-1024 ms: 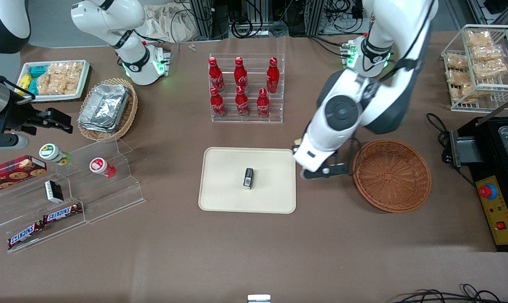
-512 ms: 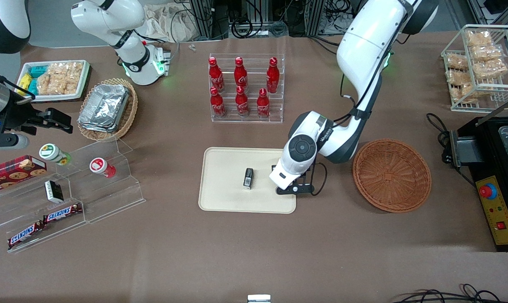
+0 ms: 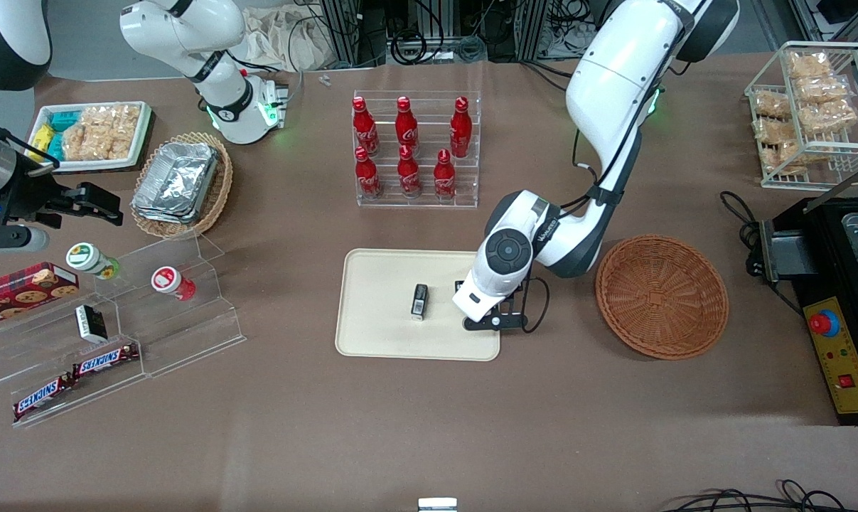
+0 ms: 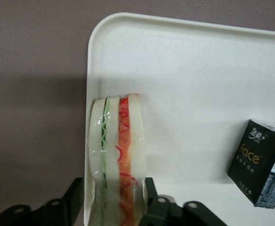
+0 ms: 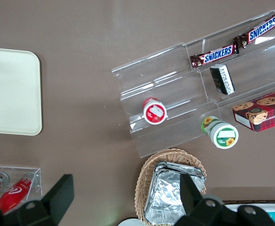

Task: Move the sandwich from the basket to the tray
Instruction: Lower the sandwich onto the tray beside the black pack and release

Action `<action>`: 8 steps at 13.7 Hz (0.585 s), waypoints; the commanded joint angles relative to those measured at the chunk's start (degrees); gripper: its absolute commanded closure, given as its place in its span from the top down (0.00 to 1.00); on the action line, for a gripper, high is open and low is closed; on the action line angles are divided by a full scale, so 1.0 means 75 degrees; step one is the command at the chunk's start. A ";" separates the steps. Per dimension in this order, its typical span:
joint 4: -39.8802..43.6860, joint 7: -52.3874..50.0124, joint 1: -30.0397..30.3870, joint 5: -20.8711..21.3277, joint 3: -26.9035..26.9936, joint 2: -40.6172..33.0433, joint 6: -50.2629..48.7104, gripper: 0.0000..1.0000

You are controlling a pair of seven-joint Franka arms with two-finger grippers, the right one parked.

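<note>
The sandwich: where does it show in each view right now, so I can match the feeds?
Front view: hidden under the wrist, where the gripper hangs over the tray at its edge nearest the basket.
Left wrist view: the sandwich, let go between the open gripper fingers, by the tray rim.
Right wrist view: not in it.
Shared landmark: the tray; the black box lies on it.

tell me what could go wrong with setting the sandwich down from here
The sandwich, on edge between the tool's open fingers, stands inside the rim of the tray at the basket's end. Now released inside the rim, it may tip over. A shift inward should stop short of the small black box lying on the tray, or the sandwich could knock it.
</note>
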 commanded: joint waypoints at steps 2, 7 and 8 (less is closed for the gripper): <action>0.0186 -0.0111 -0.0095 -0.0010 0.0034 0.0077 0.0027 0.99; 0.0210 0.0017 0.0092 -0.0208 0.0068 -0.0635 -0.0942 0.99; 0.0210 0.0041 0.0278 -0.0221 0.0069 -0.0893 -0.1329 0.99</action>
